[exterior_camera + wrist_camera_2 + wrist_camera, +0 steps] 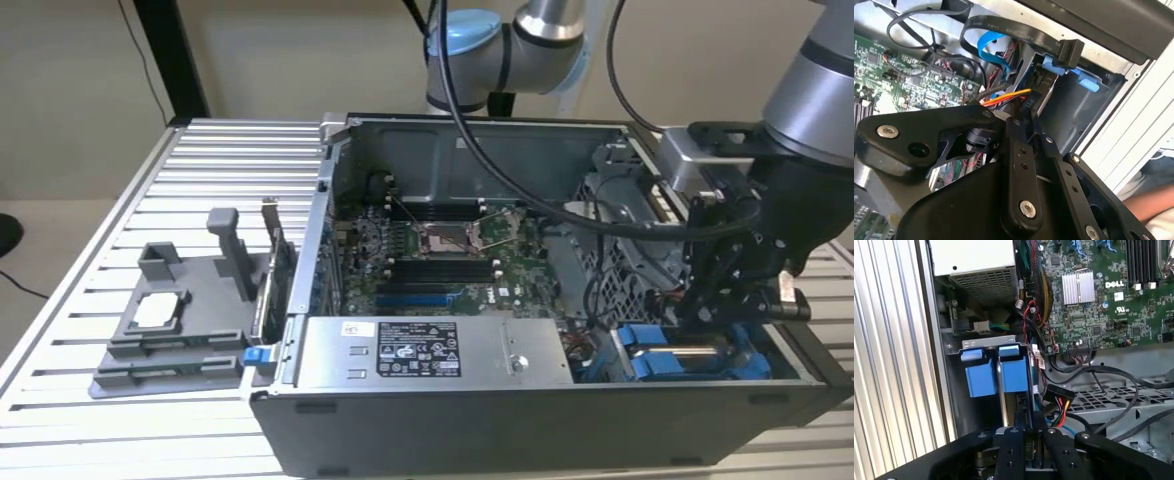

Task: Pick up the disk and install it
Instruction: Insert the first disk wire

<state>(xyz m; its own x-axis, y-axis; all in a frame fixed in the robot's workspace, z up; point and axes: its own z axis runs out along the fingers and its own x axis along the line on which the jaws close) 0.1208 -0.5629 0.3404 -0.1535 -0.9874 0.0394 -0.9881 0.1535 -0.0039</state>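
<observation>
Reaching down into the open computer case [534, 430] on the exterior view's right, the gripper [703, 318] hangs directly over the disk [691, 358]; I cannot tell whether it is clamped on it or released. The disk sits low in the case's drive bay, its silver face between bright blue frame edges, near the grey power supply [427, 350], with cables [1054, 390] and the green motherboard [441, 250] beyond. The case stands on a slatted metal surface [200, 160], where a grey fixture [174, 330] carries a small silver chip [158, 308].
</observation>
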